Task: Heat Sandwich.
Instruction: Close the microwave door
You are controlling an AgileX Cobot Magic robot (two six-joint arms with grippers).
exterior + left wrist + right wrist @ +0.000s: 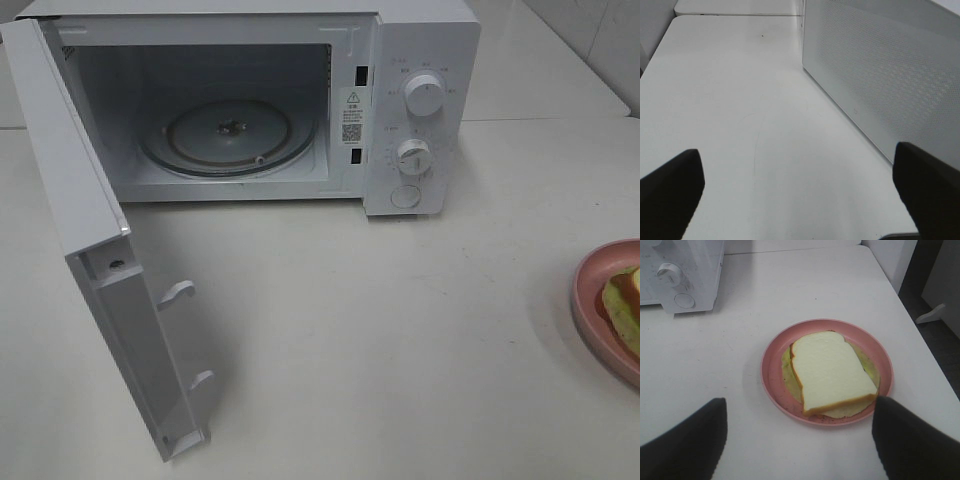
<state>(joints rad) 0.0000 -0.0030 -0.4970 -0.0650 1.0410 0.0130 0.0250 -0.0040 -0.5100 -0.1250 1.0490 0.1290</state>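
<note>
One sandwich (832,371) on pink plate (774,377)

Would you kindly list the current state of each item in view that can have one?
microwave door: swung fully open.
glass turntable: inside the microwave, nothing on it.
sandwich: whole, lying on the plate, outside the microwave.
pink plate: flat on the table, right of the microwave.
left gripper: open, holding nothing.
right gripper: open, above the table near the plate, holding nothing.
</note>
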